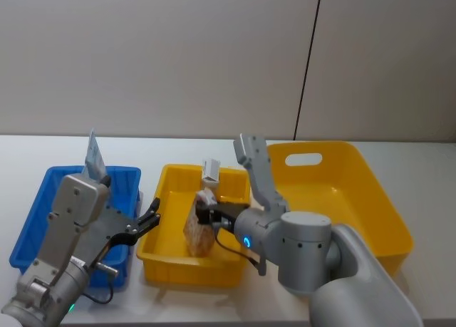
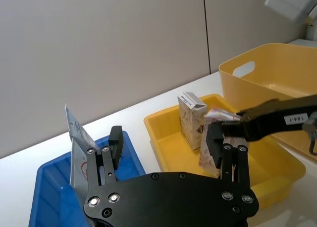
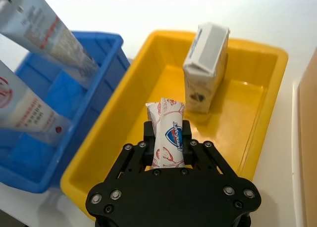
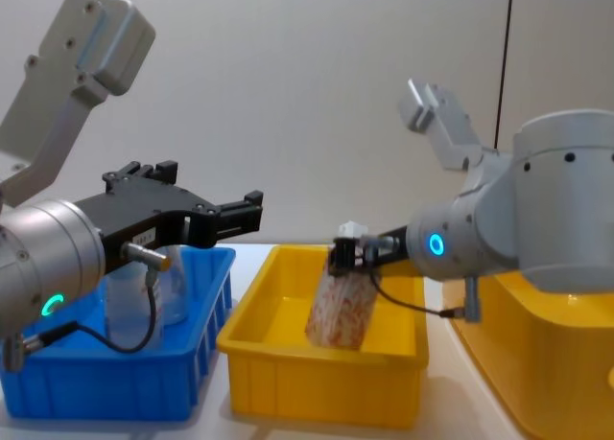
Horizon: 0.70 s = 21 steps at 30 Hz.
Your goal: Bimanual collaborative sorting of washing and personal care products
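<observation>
While the left gripper (image 4: 247, 213) gapes, the right gripper (image 3: 167, 133) clasps a patterned pack (image 3: 167, 115) over the yellow bin (image 3: 124, 123)

Three bins stand in a row on the white surface (image 1: 427, 167): a blue bin (image 1: 35, 227) on the left, a small yellow bin (image 1: 171, 259) in the middle and a large yellow bin (image 1: 370, 199) on the right. The right gripper (image 1: 207, 216) grips the top of an orange-patterned packet (image 1: 199, 234) standing in the small yellow bin. A carton (image 1: 211, 172) stands upright at that bin's rear. The left gripper (image 1: 149, 219), fingers apart, hangs over the blue bin's right wall. A pale tube (image 1: 94, 156) stands in the blue bin.
</observation>
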{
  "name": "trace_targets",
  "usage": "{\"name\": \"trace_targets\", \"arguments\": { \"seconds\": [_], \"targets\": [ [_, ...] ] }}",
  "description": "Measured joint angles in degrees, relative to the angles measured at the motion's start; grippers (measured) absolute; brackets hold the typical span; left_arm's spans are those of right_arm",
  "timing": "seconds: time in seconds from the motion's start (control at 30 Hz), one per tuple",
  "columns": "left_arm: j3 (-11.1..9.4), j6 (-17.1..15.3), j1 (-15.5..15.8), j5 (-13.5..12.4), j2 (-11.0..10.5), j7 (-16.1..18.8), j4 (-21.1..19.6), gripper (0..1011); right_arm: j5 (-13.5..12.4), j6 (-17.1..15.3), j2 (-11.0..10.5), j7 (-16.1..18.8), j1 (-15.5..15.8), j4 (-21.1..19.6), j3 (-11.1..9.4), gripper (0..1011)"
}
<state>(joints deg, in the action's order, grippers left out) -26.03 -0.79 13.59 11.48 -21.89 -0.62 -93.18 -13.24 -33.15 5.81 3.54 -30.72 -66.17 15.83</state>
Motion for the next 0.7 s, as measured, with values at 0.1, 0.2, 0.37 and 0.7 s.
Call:
{"name": "trace_targets", "arguments": {
  "seconds": [0.1, 0.2, 0.37, 0.7],
  "targets": [
    [0.0, 0.0, 0.0, 0.0, 0.0, 0.0, 0.0, 1001, 0.2, 0.5, -0.1, 0.0, 0.3, -1.7, -0.1, 258],
    [0.0, 0.0, 0.0, 0.0, 0.0, 0.0, 0.0, 1001, 0.5, 0.9, -0.2, 0.0, 0.7, -3.6, -0.2, 258],
    [0.0, 0.0, 0.0, 0.0, 0.0, 0.0, 0.0, 1001, 1.1, 1.1, -0.5, -0.3, 1.2, -7.5, -0.3, 257],
    [0.0, 0.0, 0.0, 0.0, 0.0, 0.0, 0.0, 1002, 3.8, -2.0, -2.1, -2.4, 2.3, -17.3, -0.3, 256]
  ]
}}
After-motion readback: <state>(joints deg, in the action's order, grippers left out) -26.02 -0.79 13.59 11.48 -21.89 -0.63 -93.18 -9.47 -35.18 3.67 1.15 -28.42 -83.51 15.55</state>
